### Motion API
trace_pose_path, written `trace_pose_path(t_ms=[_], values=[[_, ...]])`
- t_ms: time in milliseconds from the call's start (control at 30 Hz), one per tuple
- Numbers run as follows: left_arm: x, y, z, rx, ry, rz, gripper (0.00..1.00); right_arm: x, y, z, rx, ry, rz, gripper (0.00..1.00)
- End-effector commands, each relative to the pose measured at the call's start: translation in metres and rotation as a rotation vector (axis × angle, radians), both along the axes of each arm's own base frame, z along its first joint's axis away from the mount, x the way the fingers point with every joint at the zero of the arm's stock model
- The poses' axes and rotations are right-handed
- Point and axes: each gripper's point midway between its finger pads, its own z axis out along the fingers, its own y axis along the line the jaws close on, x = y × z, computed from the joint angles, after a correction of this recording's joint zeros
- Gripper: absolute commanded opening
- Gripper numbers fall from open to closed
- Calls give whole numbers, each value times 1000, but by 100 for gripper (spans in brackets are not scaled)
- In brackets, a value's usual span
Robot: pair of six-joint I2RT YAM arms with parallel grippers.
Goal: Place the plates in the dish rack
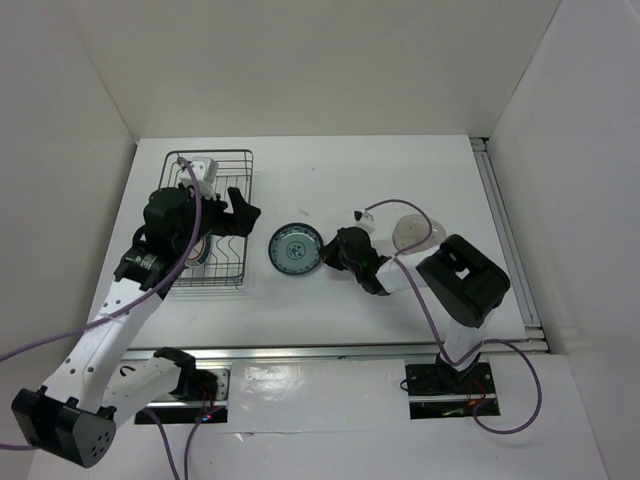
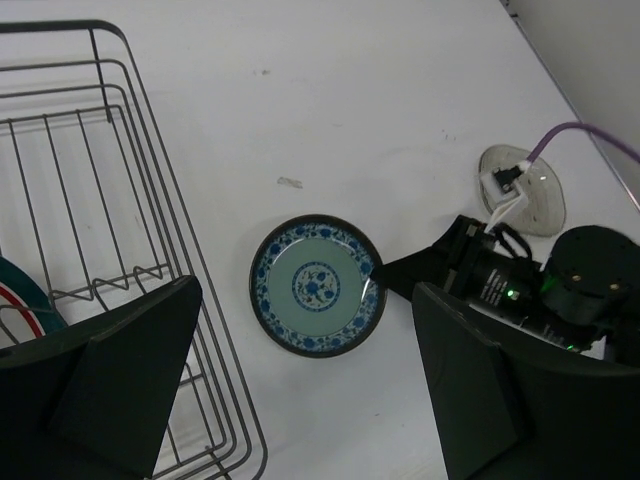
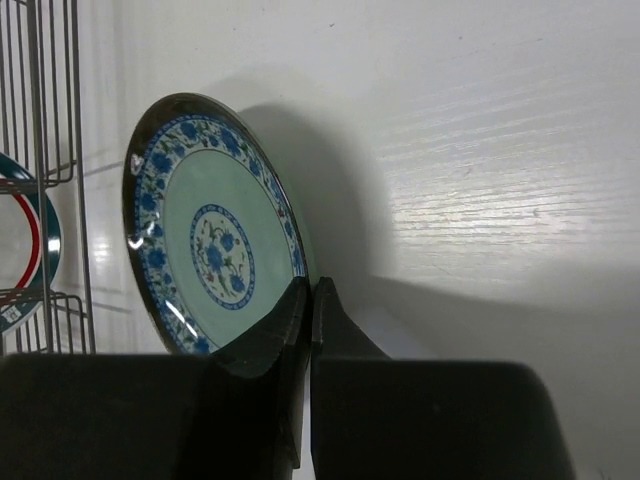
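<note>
place=robot lab cell | white panel walls (image 1: 320, 60) | white table (image 1: 400, 170) | bolted arm (image 1: 105, 340)

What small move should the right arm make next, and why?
Probably lift the teal plate and swing it left toward the rack: the right pincer is shut on its rim, and the rack beside it has free slots.

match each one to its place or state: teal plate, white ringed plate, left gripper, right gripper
1. teal plate
2. white plate with red and blue rings
3. left gripper
4. right gripper

a. inside the dish rack
b. open, holding nothing
c. outside the rack, pinched at its rim
d. shut on a plate's rim

Pairs: 1-c, 2-a, 3-b, 4-d
</note>
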Motion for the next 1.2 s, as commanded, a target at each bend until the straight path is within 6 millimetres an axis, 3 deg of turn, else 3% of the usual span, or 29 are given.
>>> trace_pose_path(t_ms=[0, 33, 67, 100, 133, 200, 267, 467, 700, 833, 867, 933, 1000, 1033, 1100, 1133, 1167], values=[[9, -9, 8, 18, -31, -56, 100, 12, -11, 43, 12, -72, -51, 0], [11, -13, 7, 15, -24, -75, 100, 10, -13, 50, 27, -89, -52, 0], [15, -16, 2, 16, -4, -87, 100, 9, -13, 73, 69, -137, -53, 0], [15, -21, -2, 12, 11, -115, 100, 4, -17, 76, 83, -141, -57, 0], [16, -24, -6, 12, 25, -127, 100, 2, -19, 95, 116, -179, -57, 0], [21, -26, -13, 9, 54, -125, 100, -5, -25, 103, 130, -194, -58, 0], [24, -29, -16, 2, 71, -131, 100, -11, -25, 127, 171, -242, -35, 0], [31, -40, -31, -12, 131, -177, 100, -30, -27, 168, 249, -317, 27, 0], [34, -50, -46, -20, 185, -226, 100, -43, -20, 192, 312, -363, 98, 0], [29, -64, -48, -54, 220, -310, 96, -46, -13, 192, 338, -360, 137, 0], [28, -67, -51, -60, 234, -330, 92, -47, -11, 195, 346, -366, 147, 0], [24, -74, -47, -81, 230, -385, 60, -47, -10, 191, 349, -354, 145, 0], [24, -74, -47, -81, 230, -385, 12, -46, -10, 194, 354, -362, 145, 0], [25, -75, -43, -82, 221, -386, 0, -48, -9, 194, 356, -360, 154, 0], [25, -75, -43, -82, 221, -386, 0, -48, -9, 193, 348, -365, 156, 0], [23, -74, -38, -83, 207, -387, 0, -48, -9, 193, 348, -365, 156, 14], [20, -71, -30, -79, 187, -371, 0, -46, -11, 191, 340, -360, 143, 34]])
